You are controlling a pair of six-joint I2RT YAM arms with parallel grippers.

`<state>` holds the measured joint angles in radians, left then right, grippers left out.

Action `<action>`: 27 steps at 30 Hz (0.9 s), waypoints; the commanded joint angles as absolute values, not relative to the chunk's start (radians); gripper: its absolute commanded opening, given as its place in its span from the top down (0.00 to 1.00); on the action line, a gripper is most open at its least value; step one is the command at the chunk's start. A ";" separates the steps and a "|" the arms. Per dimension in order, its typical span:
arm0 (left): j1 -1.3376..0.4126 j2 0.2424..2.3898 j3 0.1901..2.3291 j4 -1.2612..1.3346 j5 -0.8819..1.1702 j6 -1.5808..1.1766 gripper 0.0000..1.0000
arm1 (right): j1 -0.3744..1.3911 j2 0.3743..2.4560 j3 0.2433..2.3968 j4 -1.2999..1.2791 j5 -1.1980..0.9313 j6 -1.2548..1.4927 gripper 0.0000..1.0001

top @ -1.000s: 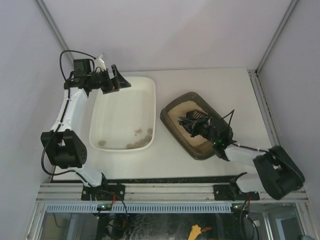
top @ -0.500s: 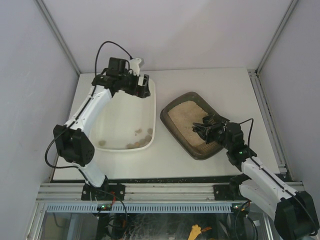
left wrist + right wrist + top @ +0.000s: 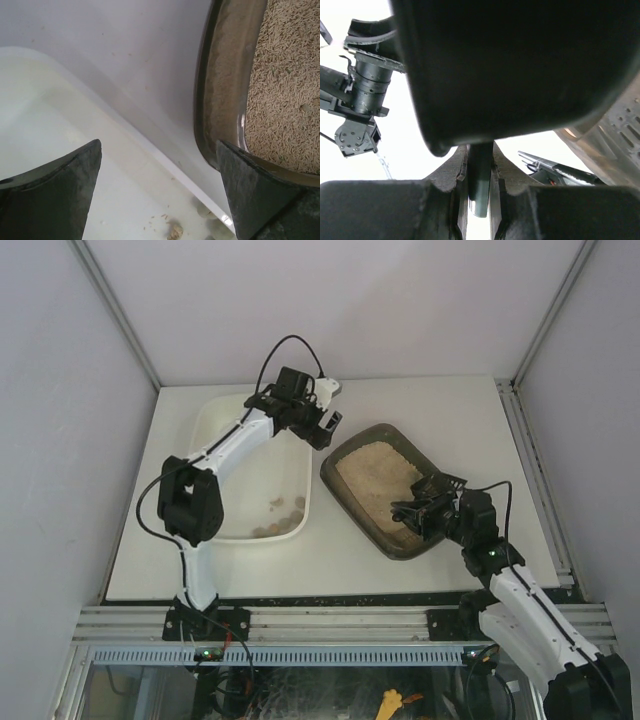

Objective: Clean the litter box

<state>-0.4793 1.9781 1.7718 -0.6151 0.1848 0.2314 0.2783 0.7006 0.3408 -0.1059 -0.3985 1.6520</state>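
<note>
Left claw (image 3: 322, 428): jaws spread wide, empty. Litter box (image 3: 345, 480) sits just right of it and below, cream tub (image 3: 200, 510) to its left.
Right claw (image 3: 480, 196): clamped on the handle of the black scoop (image 3: 520, 65), with the litter box's near corner beneath.
Both containers rest on the bench (image 3: 450, 410).

Plain white counter (image 3: 420, 405) boxed in by pale lavender walls (image 3: 350, 300), with metal corner posts (image 3: 115, 312). Pretty even light, and an aluminium rail (image 3: 330, 622) along the near edge.
</note>
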 commanded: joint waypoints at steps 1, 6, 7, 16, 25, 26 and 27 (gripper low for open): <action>-0.542 2.006 1.852 -0.531 0.193 0.298 0.00 | 0.256 0.665 0.349 -0.151 -0.440 1.566 1.00; -0.564 2.053 1.893 -0.536 0.301 0.257 0.00 | 0.229 0.640 0.313 -0.131 -0.463 1.573 1.00; -0.564 2.063 1.899 -0.535 0.331 0.250 0.00 | 0.220 0.641 0.306 -0.130 -0.473 1.569 1.00; -0.586 2.220 2.073 -0.641 0.309 0.278 0.00 | 0.109 0.640 0.238 -0.073 -0.593 1.571 1.00; -0.587 2.331 2.205 -0.683 0.115 0.188 0.14 | 0.016 0.667 0.206 -0.029 -0.674 1.548 1.00; -0.588 2.337 2.204 -0.682 0.094 0.169 0.18 | 0.001 0.673 0.203 -0.018 -0.691 1.547 1.00; -0.588 2.344 2.202 -0.683 0.077 0.154 0.20 | -0.012 0.680 0.199 -0.009 -0.706 1.546 1.00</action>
